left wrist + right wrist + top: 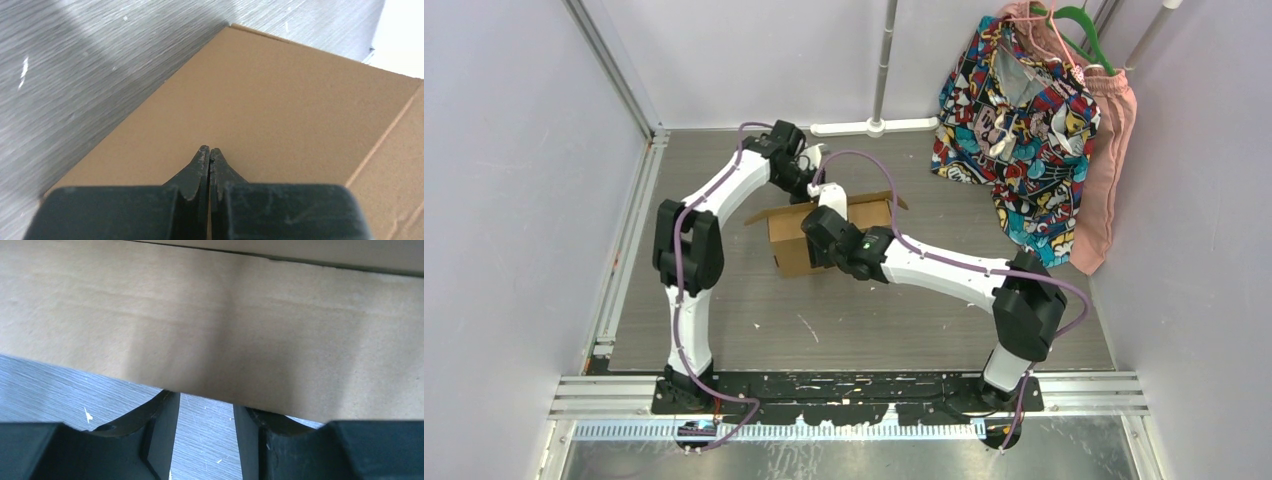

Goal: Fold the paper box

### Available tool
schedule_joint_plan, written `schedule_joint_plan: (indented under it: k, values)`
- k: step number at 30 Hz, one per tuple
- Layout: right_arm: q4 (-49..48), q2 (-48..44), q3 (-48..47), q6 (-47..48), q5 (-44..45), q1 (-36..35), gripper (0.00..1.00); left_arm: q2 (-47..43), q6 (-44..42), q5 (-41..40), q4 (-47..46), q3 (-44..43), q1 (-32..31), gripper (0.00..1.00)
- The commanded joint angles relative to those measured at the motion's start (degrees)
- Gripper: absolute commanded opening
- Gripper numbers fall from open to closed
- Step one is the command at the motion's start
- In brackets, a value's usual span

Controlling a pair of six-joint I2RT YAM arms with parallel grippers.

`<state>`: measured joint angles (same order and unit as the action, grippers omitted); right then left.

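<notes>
I am looking at the grey wood-grain table (874, 320) filling the middle of the top view, with patterned and pink clothes (1024, 130) hanging at the upper right. The paper box (789, 240) is sitting just above the centre of that frame, its flaps standing open. The left gripper (209, 151) is pointing at a flat brown panel with its jaws pressed together, nothing between them; I cannot tell whether it is touching. The right gripper (204, 407) is holding its jaws apart, bare table showing in the gap, tips hidden behind the cardboard's lower edge.
</notes>
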<state>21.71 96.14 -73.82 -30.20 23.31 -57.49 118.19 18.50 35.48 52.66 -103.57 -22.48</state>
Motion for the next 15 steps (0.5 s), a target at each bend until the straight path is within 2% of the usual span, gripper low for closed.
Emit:
schedule_joint_plan:
  k: [1, 4, 15]
  values:
    - [0.0, -0.4, -5.7, -1.7, 1.8, 0.6, 0.5, 3.7, -1.8, 10.8, 3.3, -5.1, -0.8, 0.01]
    - [1.6, -0.9, -6.3, -2.5, 1.6, 0.7, 0.5, 5.0, -2.5, 13.0, 3.5, -6.3, -1.2, 0.0]
    - [1.5, -0.8, -2.8, -5.6, 2.0, 1.5, 0.5, 4.9, -2.7, 12.4, 2.3, -4.9, -4.3, 0.0]
